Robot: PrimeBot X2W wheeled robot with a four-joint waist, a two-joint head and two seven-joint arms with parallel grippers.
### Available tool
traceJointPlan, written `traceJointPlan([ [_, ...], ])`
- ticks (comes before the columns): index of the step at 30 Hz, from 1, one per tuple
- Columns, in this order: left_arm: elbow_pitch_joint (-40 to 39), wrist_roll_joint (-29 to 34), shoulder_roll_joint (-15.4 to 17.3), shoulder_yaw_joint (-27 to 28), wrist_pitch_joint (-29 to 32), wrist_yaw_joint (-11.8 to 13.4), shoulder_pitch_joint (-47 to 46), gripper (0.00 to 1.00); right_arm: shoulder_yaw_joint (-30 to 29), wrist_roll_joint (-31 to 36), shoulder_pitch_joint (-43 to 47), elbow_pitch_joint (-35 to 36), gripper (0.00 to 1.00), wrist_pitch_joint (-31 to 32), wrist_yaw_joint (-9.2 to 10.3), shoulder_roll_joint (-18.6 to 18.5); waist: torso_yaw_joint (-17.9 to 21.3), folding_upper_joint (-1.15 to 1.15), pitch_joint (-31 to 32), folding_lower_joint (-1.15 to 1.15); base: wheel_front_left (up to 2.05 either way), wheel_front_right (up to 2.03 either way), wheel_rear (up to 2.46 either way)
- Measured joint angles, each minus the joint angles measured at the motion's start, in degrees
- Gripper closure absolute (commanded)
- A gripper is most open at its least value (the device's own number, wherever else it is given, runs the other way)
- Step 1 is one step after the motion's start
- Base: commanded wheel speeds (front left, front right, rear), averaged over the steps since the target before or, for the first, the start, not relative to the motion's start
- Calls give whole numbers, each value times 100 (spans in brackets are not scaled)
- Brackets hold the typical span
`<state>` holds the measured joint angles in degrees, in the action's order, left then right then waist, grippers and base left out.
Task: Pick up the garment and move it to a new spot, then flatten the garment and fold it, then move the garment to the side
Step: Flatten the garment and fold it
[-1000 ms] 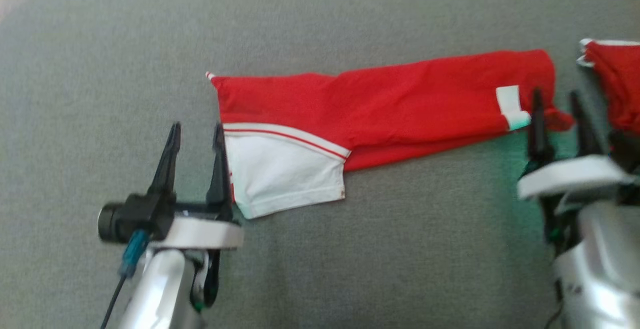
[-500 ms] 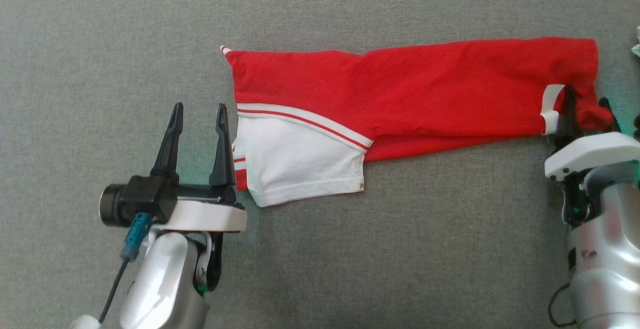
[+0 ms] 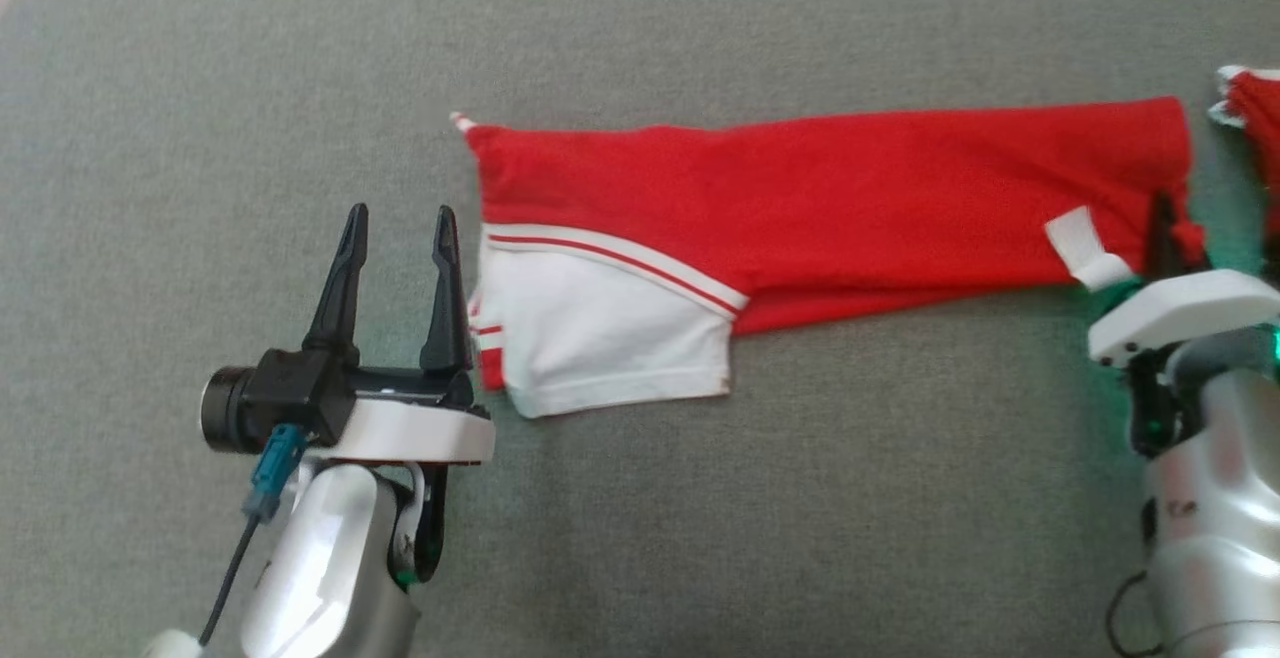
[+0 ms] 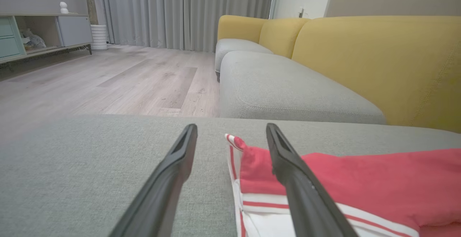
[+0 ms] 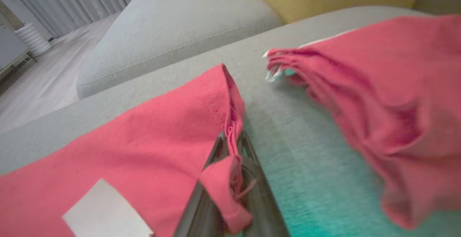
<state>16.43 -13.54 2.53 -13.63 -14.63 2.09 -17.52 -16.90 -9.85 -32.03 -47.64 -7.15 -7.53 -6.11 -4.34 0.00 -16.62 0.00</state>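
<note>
The garment [image 3: 820, 188], red with a white sleeve and white stripes, lies folded in a long band across the grey cushion [image 3: 700, 538]. My left gripper [image 3: 400, 223] stands open at its left end, the right finger just left of the sleeve's edge. In the left wrist view the left gripper [image 4: 230, 129] frames the garment's striped corner [image 4: 236, 143] between its open fingers. My right gripper [image 3: 1165, 228] is shut on the garment's right hem, next to a white label [image 3: 1085, 248]. The right wrist view shows the right gripper [image 5: 232, 139] with red cloth [image 5: 144, 139] bunched between its fingers.
A second red cloth [image 3: 1255, 128] lies crumpled at the far right, close to my right gripper, and it shows in the right wrist view as a red heap [image 5: 378, 85]. Beyond the cushion stand a yellow-backed sofa [image 4: 360, 60] and wooden floor [image 4: 108, 78].
My right gripper has shut on the garment's right hem. The head camera has shifted a little. My left gripper stays open at the same spot by the sleeve.
</note>
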Motion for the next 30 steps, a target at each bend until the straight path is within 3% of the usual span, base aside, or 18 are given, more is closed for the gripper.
traceJointPlan([
  [8, 2, -2, -4, 0, 0, -12, 54, 0, -156, -185, 283, 205, 100, -125, 0, -410, 89, 0, 358, 0, 0, 0, 0],
  [16, -233, -2, -4, 56, 0, 12, 423, 0, 328, -327, 448, 691, 100, -154, 0, -156, -17, 0, 888, -1, 0, 0, 0],
  [22, -233, -1, -3, 200, 0, -83, 613, 0, 1007, -389, 471, 924, 100, 33, 0, 204, -246, 0, 1156, -1, 0, 0, 0],
  [30, -213, -2, -2, 179, 0, -313, 747, 0, 2425, -1054, 469, 1013, 100, 145, 0, 256, -774, 0, 1298, -1, 0, 0, 0],
])
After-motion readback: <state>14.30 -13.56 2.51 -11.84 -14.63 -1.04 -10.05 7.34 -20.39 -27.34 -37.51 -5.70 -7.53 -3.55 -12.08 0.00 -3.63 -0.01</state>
